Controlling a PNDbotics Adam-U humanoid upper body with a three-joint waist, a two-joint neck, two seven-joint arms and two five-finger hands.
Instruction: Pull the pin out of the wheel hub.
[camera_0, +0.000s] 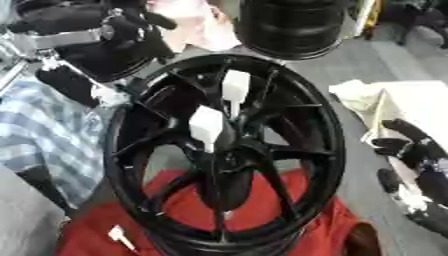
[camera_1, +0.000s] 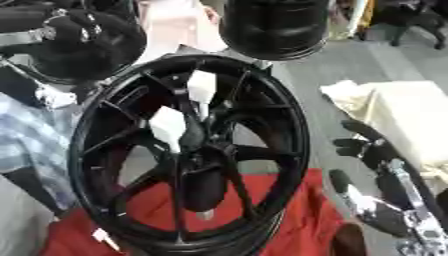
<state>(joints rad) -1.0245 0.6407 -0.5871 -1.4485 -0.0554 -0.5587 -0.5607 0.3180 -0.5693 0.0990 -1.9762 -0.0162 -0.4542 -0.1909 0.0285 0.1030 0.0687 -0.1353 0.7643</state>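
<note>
A black spoked wheel (camera_0: 306, 120) stands tilted on a red cloth (camera_0: 297, 220), its face towards me. Two white pins stick out near the hub: one higher up (camera_0: 234, 87), one lower and closer to the centre (camera_0: 207, 125). My left hand (camera_0: 122, 30), black with a silver wrist band, sits at the upper left by the wheel's top-left rim and touches neither pin; its fingers are hard to make out. At the right edge, my right hand (camera_1: 367, 147) hangs clear of the wheel with relaxed fingers, holding nothing.
A black tyre-like cylinder (camera_0: 293, 25) stands just behind the wheel's top. A cream cloth (camera_0: 394, 100) lies at the right. A plaid cloth (camera_0: 44, 135) shows at the left. A small white piece (camera_0: 118, 236) lies on the red cloth at the lower left.
</note>
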